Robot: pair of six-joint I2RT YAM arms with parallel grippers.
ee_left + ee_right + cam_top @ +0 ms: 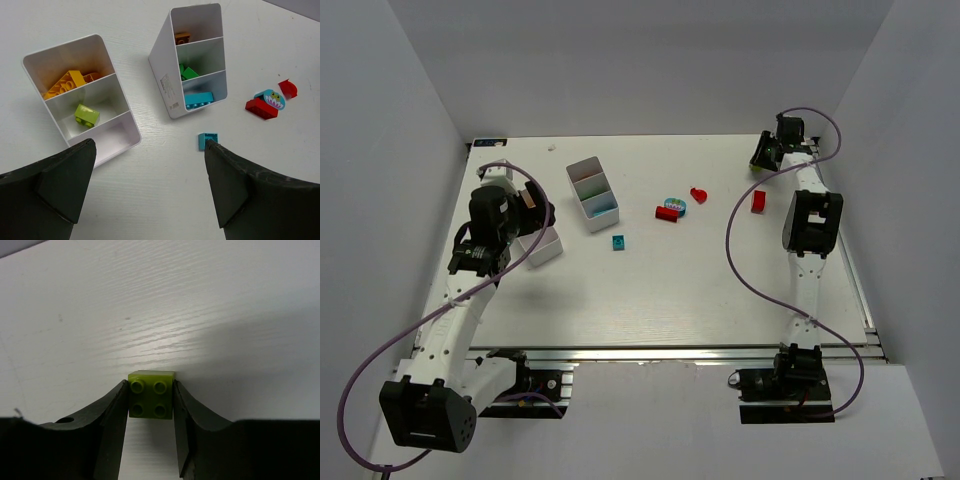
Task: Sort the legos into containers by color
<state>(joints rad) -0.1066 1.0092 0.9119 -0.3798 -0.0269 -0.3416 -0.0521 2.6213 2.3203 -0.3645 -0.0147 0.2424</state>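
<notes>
My right gripper (150, 402) is shut on a lime lego (151, 394) at table level, at the far right corner (760, 160). My left gripper (150, 170) is open and empty, above the table near the left white bin (120, 145). That bin holds yellow-orange legos (65, 84) and a lime lego (86, 114); its near compartment is empty. The second bin (165, 75) holds brown (182, 36), green (188, 73) and teal (198, 98) legos. A loose teal lego (207, 140) lies by my left gripper's right finger. A red lego (261, 107), a round multicoloured piece (272, 98) and a red piece (288, 88) lie further right.
In the top view another red lego (758, 200) stands on the table near the right arm. The left bin (546, 250) is partly hidden under my left gripper (538, 222); the second bin (592, 193) stands to its right. White walls enclose the table.
</notes>
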